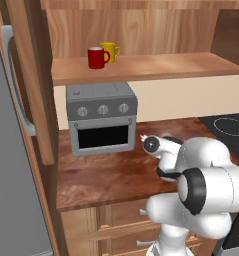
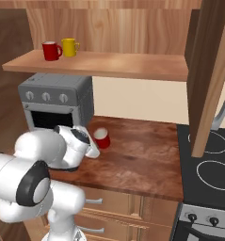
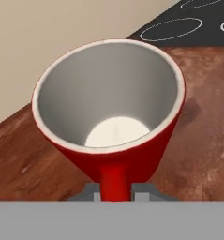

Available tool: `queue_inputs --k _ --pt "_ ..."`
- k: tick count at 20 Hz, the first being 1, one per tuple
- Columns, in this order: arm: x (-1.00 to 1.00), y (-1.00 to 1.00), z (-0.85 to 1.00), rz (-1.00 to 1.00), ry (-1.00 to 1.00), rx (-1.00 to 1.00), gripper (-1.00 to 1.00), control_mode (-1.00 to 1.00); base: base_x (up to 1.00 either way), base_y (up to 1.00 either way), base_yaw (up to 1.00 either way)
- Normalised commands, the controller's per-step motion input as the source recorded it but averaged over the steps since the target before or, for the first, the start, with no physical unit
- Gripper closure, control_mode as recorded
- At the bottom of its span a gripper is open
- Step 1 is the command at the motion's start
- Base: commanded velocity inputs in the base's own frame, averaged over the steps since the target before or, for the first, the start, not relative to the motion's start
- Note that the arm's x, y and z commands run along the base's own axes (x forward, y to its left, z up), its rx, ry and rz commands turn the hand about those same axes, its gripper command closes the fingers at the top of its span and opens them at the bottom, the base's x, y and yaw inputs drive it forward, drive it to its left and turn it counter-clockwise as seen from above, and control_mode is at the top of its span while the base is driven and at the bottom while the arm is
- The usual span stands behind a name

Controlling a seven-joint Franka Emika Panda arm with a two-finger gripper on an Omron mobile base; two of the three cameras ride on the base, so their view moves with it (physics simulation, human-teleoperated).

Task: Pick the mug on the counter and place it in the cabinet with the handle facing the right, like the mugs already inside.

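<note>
Red mug stood on the wooden surface, directly ahead of the pincer, whose tips were closed on its handle; cabinet shelf lay well above.

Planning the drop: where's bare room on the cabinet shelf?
The light wooden shelf board is bare from the yellow mug rightward to the cabinet's side panel. Its left end is crowded: red shelf mug beside the yellow one.
</note>
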Motion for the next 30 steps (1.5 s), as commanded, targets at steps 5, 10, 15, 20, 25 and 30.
queue_inputs --k 5,10,15,20,25,30 --pt "0.0 0.0 0.39 0.15 0.02 0.0 1.0 -1.0 0.0 0.0 0.0" --pt "0.0 0.0 0.27 0.16 0.01 0.0 1.0 -1.0 0.0 0.0 0.0" --pt "0.0 0.0 0.21 0.2 0.01 0.0 1.0 -1.0 0.0 0.0 0.0" --pt "0.0 0.0 0.16 0.26 0.02 0.0 1.0 -1.0 0.0 0.0 0.0" --pt "-0.01 0.0 0.33 0.29 0.01 0.0 1.0 -1.0 0.0 0.0 0.0" --pt "0.0 0.0 0.22 0.29 0.04 0.0 1.0 -1.0 0.0 0.0 0.0"
